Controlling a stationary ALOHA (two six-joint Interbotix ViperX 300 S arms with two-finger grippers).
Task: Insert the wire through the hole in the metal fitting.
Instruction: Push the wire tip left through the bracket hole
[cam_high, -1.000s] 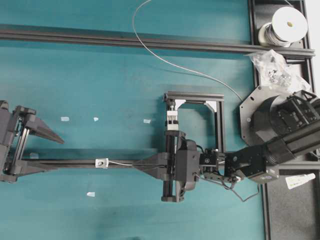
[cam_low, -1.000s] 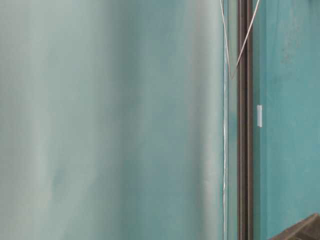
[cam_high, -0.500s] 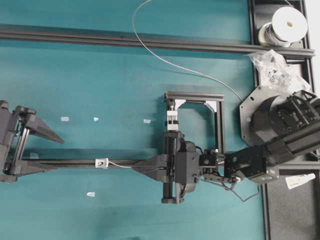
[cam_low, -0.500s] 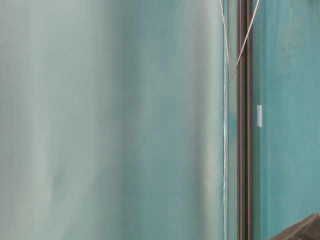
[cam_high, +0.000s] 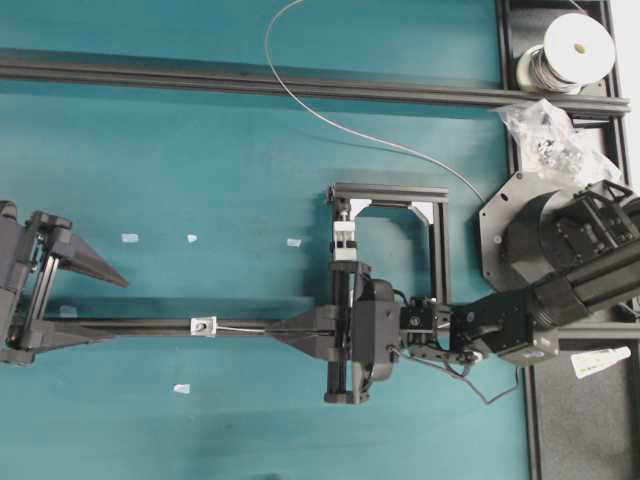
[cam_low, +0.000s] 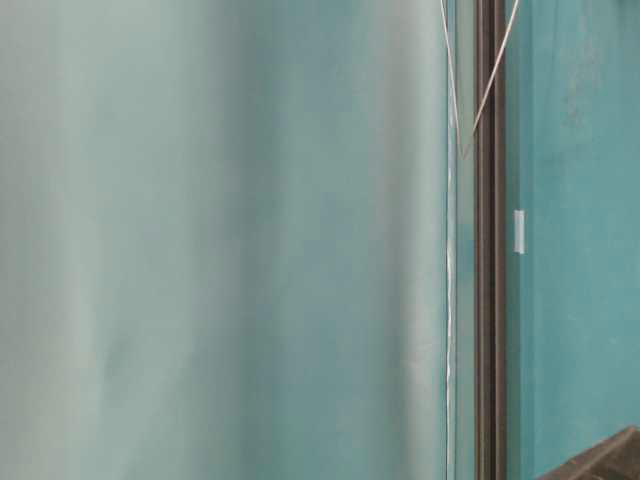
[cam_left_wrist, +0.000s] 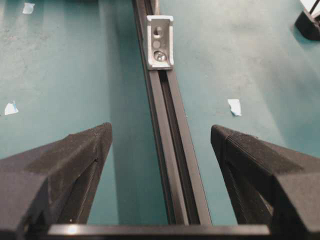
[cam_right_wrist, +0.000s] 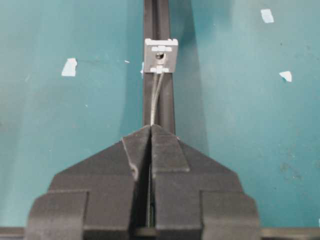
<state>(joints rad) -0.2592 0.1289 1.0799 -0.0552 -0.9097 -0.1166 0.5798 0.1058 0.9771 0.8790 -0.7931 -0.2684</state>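
Note:
The small silvery metal fitting (cam_high: 204, 325) (cam_left_wrist: 160, 42) (cam_right_wrist: 161, 56) sits on a black rail (cam_high: 150, 326) (cam_left_wrist: 172, 160). Its dark hole (cam_right_wrist: 159, 55) faces my right gripper (cam_high: 272, 331) (cam_right_wrist: 151, 128), which is shut on the thin wire (cam_right_wrist: 155, 97). The wire's short free end (cam_high: 240, 328) runs straight from the jaws to the fitting at the hole; whether it goes inside I cannot tell. Behind the gripper the wire (cam_high: 300, 105) loops back towards the far right. My left gripper (cam_high: 118, 310) (cam_left_wrist: 161, 129) stands open astride the rail, left of the fitting, holding nothing.
A wire spool (cam_high: 575, 50) and a plastic bag (cam_high: 545, 130) lie at the back right. A black frame with a white clamp block (cam_high: 343, 243) stands just behind the right gripper. A long rail (cam_high: 250, 82) crosses the back. Tape scraps (cam_high: 130, 238) dot the mat.
The short stretch of wire between the right gripper and the fitting lies slightly straighter. Nothing else has visibly moved.

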